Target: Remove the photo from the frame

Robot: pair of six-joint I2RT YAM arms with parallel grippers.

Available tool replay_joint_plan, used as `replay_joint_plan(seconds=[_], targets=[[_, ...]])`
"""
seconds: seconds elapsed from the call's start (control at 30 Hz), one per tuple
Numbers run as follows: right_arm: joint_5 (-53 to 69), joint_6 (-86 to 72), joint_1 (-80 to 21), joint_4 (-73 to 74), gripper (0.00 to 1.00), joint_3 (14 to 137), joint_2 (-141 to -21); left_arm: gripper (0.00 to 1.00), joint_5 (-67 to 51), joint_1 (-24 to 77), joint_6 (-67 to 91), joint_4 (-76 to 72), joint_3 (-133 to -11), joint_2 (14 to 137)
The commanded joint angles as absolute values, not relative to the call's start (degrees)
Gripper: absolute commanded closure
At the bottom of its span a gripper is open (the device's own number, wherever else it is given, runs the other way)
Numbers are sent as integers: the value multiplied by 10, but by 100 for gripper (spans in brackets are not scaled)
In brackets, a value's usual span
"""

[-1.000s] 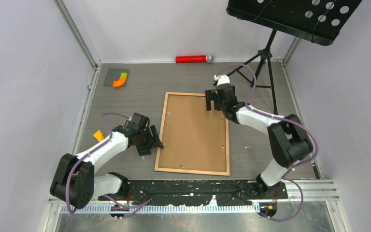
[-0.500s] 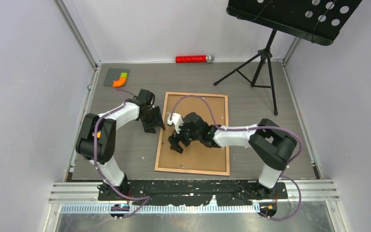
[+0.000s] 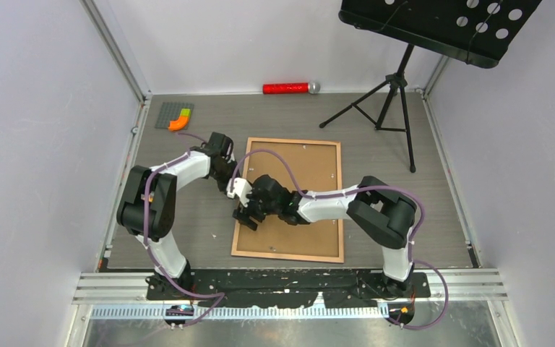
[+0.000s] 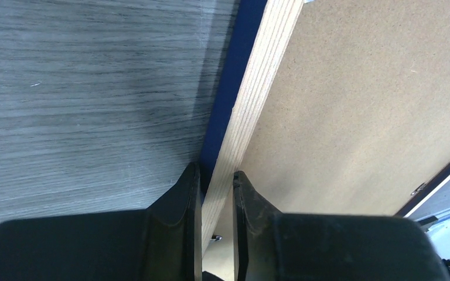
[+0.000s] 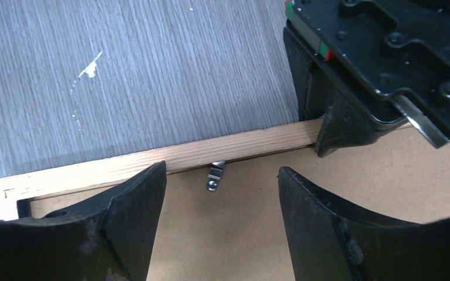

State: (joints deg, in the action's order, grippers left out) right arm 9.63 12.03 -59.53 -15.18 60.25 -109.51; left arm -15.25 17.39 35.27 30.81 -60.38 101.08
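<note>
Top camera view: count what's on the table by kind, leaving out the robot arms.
frame: 1
backing board: 1
red tube: 1
music stand: 1
grey plate with coloured bricks: 1
Total: 5

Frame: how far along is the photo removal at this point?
Done: nothing visible; the backing board sits in the face-down frame, photo hidden. In hand: left gripper jaws pinch the frame's left rail; right gripper jaws open over a metal tab. Left: turn tabs, lift board, take out photo.
</note>
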Motion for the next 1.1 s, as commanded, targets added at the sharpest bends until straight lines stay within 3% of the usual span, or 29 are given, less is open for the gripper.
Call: replay_joint_plan(seconds=[0.0, 0.33, 0.5, 0.77, 1.07], targets=[[53, 152, -595, -164, 27, 599, -1100, 94, -113, 175, 340, 335, -579, 1025], [64, 175, -600, -172, 32, 576, -1094, 99, -117, 175, 336, 340, -580, 1030], [-6, 144, -622, -162, 38, 613, -1135, 100, -123, 176, 349, 336, -564, 1021], [-205, -2, -639, -179, 73, 601, -1168, 100, -132, 179, 378, 313, -518, 989], [-345, -172, -637, -59, 78, 643, -1184, 100, -120, 180, 386, 312, -482, 961]])
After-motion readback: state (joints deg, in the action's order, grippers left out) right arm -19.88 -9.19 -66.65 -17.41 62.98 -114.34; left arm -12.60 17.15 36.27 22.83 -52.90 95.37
